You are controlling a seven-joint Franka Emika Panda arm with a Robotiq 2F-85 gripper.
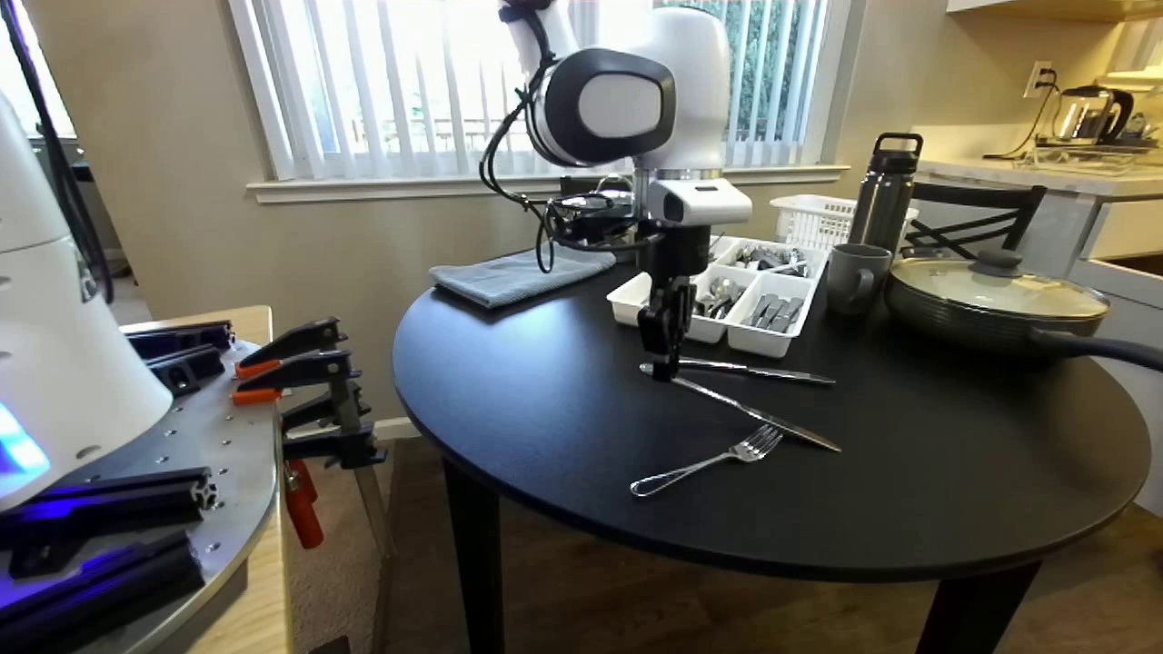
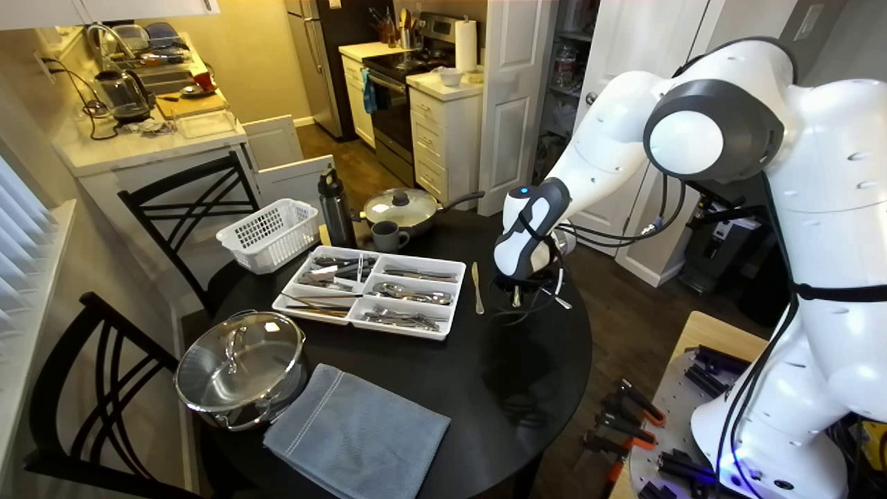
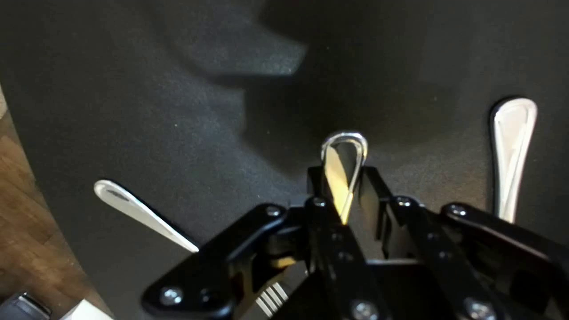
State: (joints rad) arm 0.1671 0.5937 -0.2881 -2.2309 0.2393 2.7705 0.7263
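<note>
Shows the pincer (image 3: 342,180) drawn narrow on the handle end of a table knife (image 3: 338,175), between fork (image 3: 144,215) and neighboring knife (image 3: 513,146) on the tabletop (image 1: 518,409); may invite blade droop or twisting through so off-center a hold.

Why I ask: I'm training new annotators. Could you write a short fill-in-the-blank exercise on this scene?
1. The piece of cutlery between the jaws is a ____.
2. The only loose piece on the table with tines is the ____.
3. The frying pan is covered by a glass ____.
4. The color of the cutlery tray is ____.

Missing words: knife; fork; lid; white.
</note>
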